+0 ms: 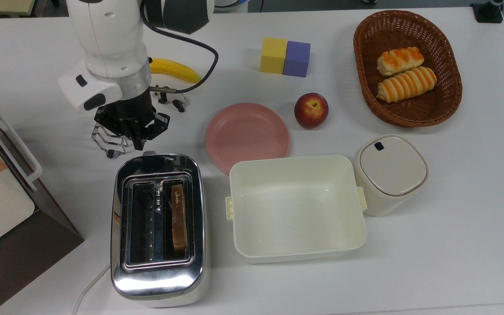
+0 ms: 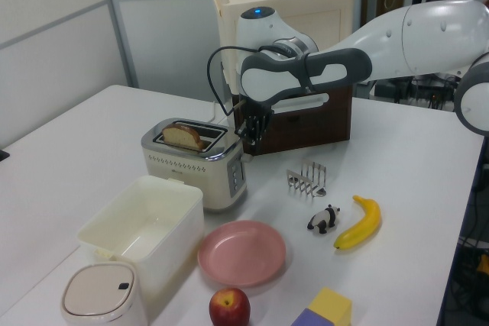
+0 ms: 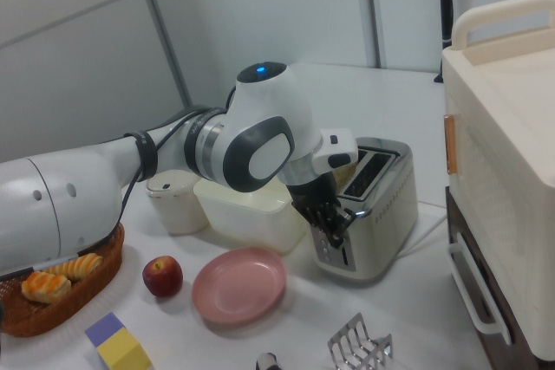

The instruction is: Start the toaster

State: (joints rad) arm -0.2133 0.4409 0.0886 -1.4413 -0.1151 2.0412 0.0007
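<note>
The toaster (image 1: 158, 227) stands on the desk (image 1: 453, 218) with bread in one slot, its lever end facing the end effector (image 1: 138, 146) just above. The end effector's fingers are closed. A descent slightly off could miss the small lever, or knock the wire rack (image 1: 110, 142) just beside it.

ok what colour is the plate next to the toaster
Pink, plain with no pattern; the plate shows best in the top view.
</note>
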